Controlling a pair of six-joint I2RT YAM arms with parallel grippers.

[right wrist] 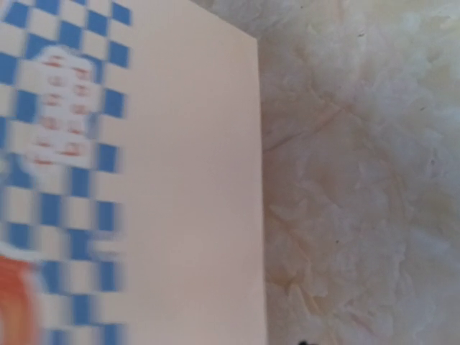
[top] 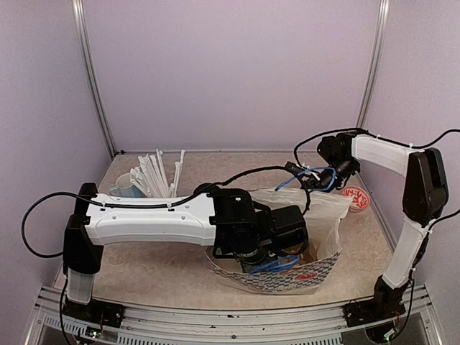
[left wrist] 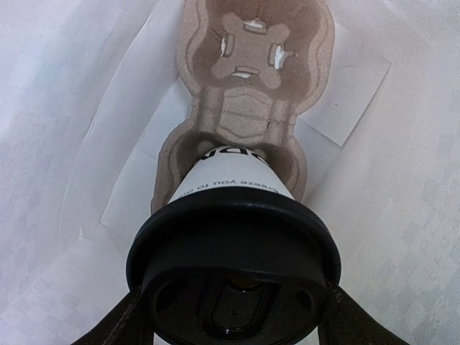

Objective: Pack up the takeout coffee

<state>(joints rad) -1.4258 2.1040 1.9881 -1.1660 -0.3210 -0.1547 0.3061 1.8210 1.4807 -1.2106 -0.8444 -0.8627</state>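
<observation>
Overhead, the left arm (top: 158, 215) was extended into the white paper bag (top: 327, 215), with the right gripper (top: 316, 177) set at the bag's far rim; whether that claw was pinching paper could not be told. At the left wrist, the left gripper (left wrist: 233, 316) was closed on a paper cup (left wrist: 233, 180) at its black lid (left wrist: 230, 230), the base apparently seated in the pulp carrier (left wrist: 248, 65). At the right wrist, only blurred checkered bag and table (right wrist: 359, 180) were shown. Cup placement was judged in hand; release and a straight withdrawal would be called for next.
</observation>
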